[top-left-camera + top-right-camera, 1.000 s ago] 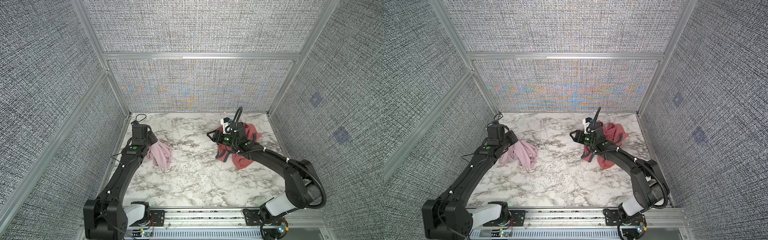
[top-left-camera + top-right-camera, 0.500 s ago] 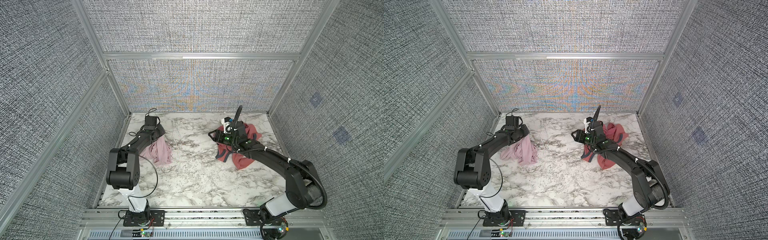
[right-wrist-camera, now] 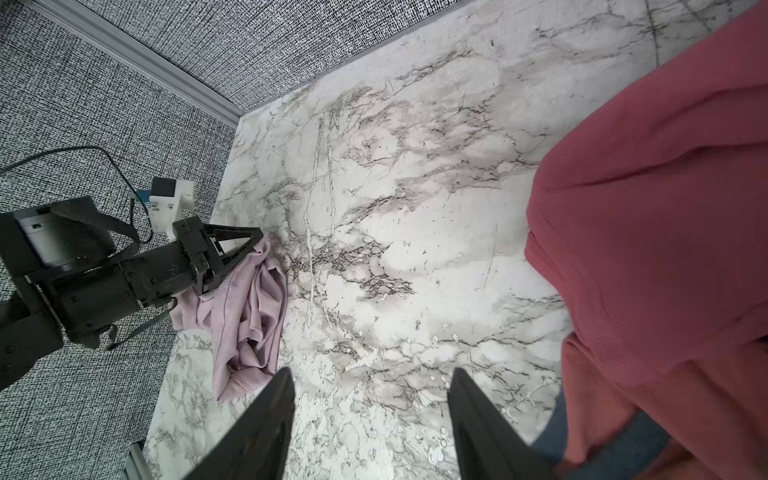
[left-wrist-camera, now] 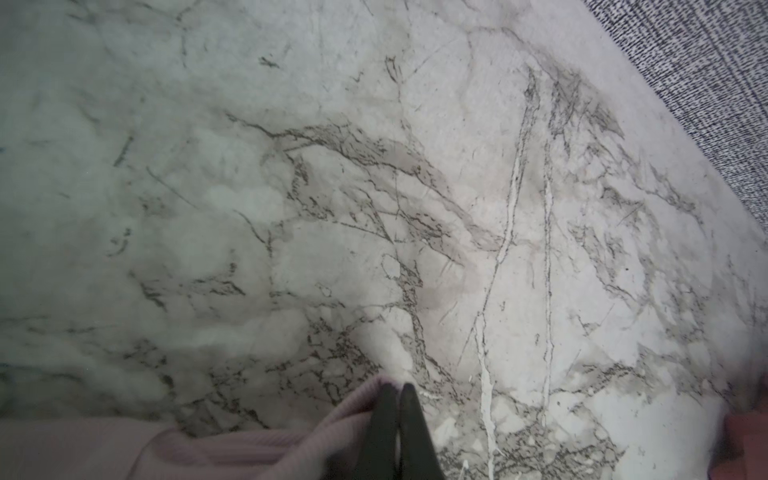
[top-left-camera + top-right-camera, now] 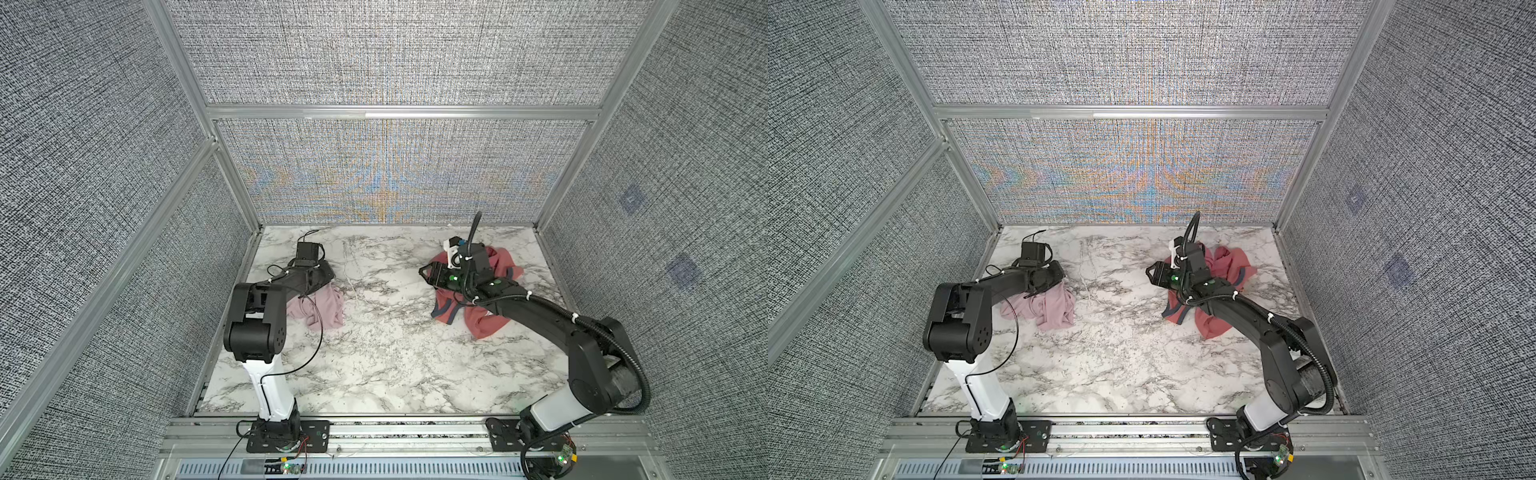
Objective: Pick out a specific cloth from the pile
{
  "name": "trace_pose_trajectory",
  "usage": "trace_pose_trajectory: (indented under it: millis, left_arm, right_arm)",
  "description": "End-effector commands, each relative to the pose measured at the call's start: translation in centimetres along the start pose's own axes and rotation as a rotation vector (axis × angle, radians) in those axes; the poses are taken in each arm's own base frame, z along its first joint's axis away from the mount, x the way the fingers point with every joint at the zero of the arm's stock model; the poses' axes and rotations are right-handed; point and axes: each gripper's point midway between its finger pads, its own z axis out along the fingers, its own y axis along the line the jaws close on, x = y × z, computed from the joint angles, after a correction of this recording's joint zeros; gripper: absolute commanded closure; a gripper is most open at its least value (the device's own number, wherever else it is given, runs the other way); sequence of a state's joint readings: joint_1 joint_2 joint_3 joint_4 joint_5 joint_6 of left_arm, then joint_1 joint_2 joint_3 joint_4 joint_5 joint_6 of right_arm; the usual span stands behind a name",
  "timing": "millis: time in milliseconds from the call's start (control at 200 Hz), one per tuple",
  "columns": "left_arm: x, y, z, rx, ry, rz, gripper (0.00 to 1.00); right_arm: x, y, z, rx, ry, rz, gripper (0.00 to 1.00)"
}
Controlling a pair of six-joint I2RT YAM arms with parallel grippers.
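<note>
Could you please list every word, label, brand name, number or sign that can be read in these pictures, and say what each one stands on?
None: no readable text shows in any view.
The pale pink cloth and the coral-red pile show no tag or print.
The left gripper, the right gripper and the marble table bear no legible marking.

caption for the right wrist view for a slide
Open right gripper beside the coral-red pile; across the marble table, the left gripper holds the pale pink cloth.
</note>
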State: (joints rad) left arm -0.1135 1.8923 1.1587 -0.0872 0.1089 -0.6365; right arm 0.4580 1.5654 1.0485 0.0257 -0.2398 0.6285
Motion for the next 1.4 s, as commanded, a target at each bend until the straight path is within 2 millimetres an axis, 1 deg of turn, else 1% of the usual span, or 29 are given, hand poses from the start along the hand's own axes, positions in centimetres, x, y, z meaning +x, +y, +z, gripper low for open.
trace_pose_trajectory:
  millis: [0, 65, 110, 155, 215, 295, 365, 495, 565, 680, 745, 780, 866, 936, 991, 1066, 1211, 1291, 1396]
  left_arm:
    - [-1.8, -1.3, -1.9, 0.03, -0.058, 0.01, 0.9]
    - [-2.8, -2.0, -3.4, 0.044, -0.088, 0.015, 0.85]
    - [-3.4, -2.6, -4.6, 0.06, -0.11, 0.013, 0.77]
    - [-3.8, -3.1, -5.8, 0.075, -0.129, 0.016, 0.74]
    - [-4.2, -3.6, -7.2, 0.093, -0.147, 0.018, 0.65]
    - [-4.2, -3.8, -9.0, 0.101, -0.16, 0.026, 0.61]
    - [-3.7, -3.9, -10.3, 0.112, -0.164, 0.042, 0.61]
    - [-2.1, -2.9, -12.2, 0.093, -0.164, 0.069, 0.6]
    - [-0.9, -1.9, -13.1, 0.06, -0.151, 0.079, 0.59]
    - [1.5, -1.3, -14.2, 0.023, -0.117, 0.127, 0.58]
    - [3.1, -1.1, -14.4, -0.021, -0.089, 0.169, 0.58]
    - [4.1, -1.4, -14.3, -0.032, -0.071, 0.198, 0.58]
    - [7.1, -1.6, -13.4, -0.063, -0.001, 0.251, 0.58]
    - [9.0, -0.6, -12.5, -0.114, 0.044, 0.261, 0.57]
    - [10.0, 0.0, -11.9, -0.133, 0.062, 0.269, 0.57]
    - [11.1, 0.4, -11.4, -0.142, 0.075, 0.276, 0.56]
    - [12.0, 1.1, -10.5, -0.165, 0.097, 0.296, 0.56]
    - [12.8, 1.2, -9.7, -0.167, 0.116, 0.31, 0.56]
    - [13.6, 1.9, -8.5, -0.192, 0.139, 0.322, 0.56]
  right_arm:
    - [-0.9, 0.1, -0.3, 0.01, -0.021, -0.01, 0.39]
    - [-1.3, 0.4, -0.7, 0.007, -0.027, -0.016, 0.39]
    - [-1.5, 0.6, -0.9, 0.005, -0.03, -0.022, 0.39]
    - [-1.7, 0.8, -1.2, 0.003, -0.036, -0.027, 0.39]
    - [-1.9, 0.9, -1.5, 0.0, -0.041, -0.035, 0.39]
    - [-1.9, 0.9, -1.8, 0.002, -0.042, -0.042, 0.39]
    - [-1.9, 0.8, -2.0, 0.005, -0.04, -0.042, 0.39]
    - [-1.6, 0.8, -2.6, 0.0, -0.038, -0.043, 0.39]
    - [-1.5, 0.9, -2.9, -0.006, -0.043, -0.045, 0.39]
    - [-1.3, 0.7, -3.1, -0.008, -0.051, -0.043, 0.39]
    - [-1.1, 0.5, -3.0, -0.01, -0.051, -0.038, 0.39]
    - [-1.0, 0.5, -2.9, -0.014, -0.049, -0.036, 0.39]
    - [-0.8, 0.3, -2.5, -0.018, -0.039, -0.029, 0.39]
    - [-0.7, 0.3, -2.3, -0.022, -0.033, -0.023, 0.39]
    - [-0.6, 0.3, -2.3, -0.024, -0.033, -0.021, 0.39]
    - [-0.5, 0.2, -2.4, -0.024, -0.034, -0.018, 0.39]
    - [-0.4, -0.1, -2.4, -0.015, -0.034, -0.017, 0.39]
    - [-0.4, -0.2, -2.4, -0.016, -0.033, -0.013, 0.39]
    - [-0.4, -0.2, -2.4, -0.018, -0.033, -0.007, 0.39]
